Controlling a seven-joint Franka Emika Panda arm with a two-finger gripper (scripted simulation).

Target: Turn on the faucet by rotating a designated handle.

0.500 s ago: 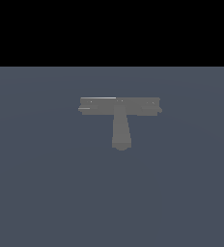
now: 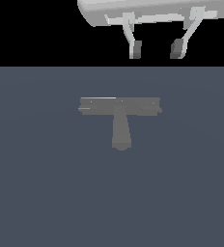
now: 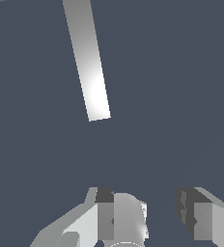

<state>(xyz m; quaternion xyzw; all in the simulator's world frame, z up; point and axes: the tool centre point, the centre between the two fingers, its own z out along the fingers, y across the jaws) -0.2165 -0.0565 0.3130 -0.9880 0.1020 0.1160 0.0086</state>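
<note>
The faucet (image 2: 119, 113) is a flat matte-grey T lying on the dark floor, its long crossbar running across the exterior view and its thicker round-ended stem pointing toward the camera. Nothing marks which part is the handle. My white gripper (image 2: 156, 49) hangs open high above the faucet and nearer the camera, toward the exterior view's right, with its dark pads wide apart and nothing between them. In the wrist view a pale grey bar of the faucet (image 3: 91, 72) stretches away from the gripper (image 3: 145, 212). A rounded pale grey part (image 3: 131, 217) shows beside one finger.
A dark blue-grey floor (image 2: 46, 193) fills the scene below a black background. No other objects show.
The gripper was out of the exterior view half a second ago and now shows at its top edge. The faucet has not moved.
</note>
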